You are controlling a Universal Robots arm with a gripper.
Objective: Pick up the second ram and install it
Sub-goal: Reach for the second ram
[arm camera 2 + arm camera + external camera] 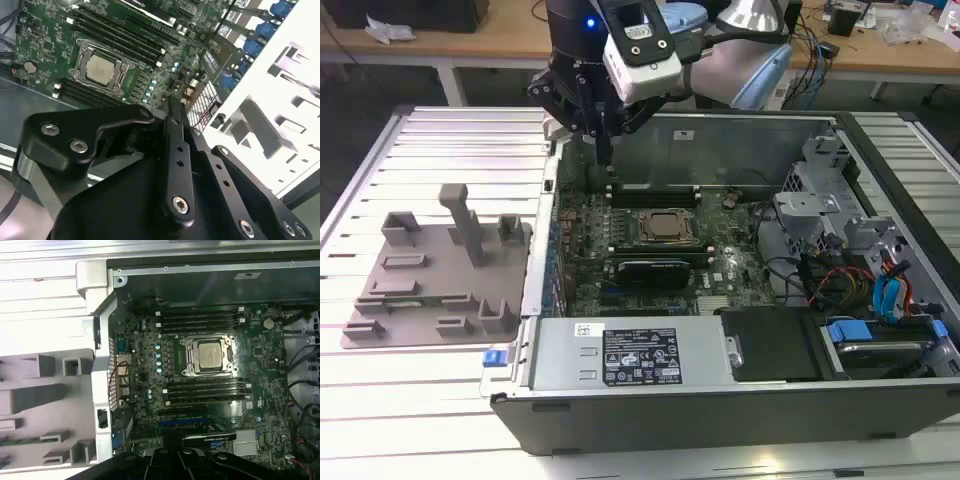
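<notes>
Claw empty over the board, second ram not yet picked.

We read the claw as closed on nothing. It hangs inside the open case, above the exterior view's left end of the slot bank behind the CPU. We take the second ram to be the thin green-dark strip lying in a slot of the grey tray outside the case, well apart from the claw. By our judgement, both the pick-up and the install are still to do. We cannot tell whether any slot is filled. Count: one claw, one tray with one ram seen in it, one CPU, two slot banks flanking it, one black card, one table.
</notes>
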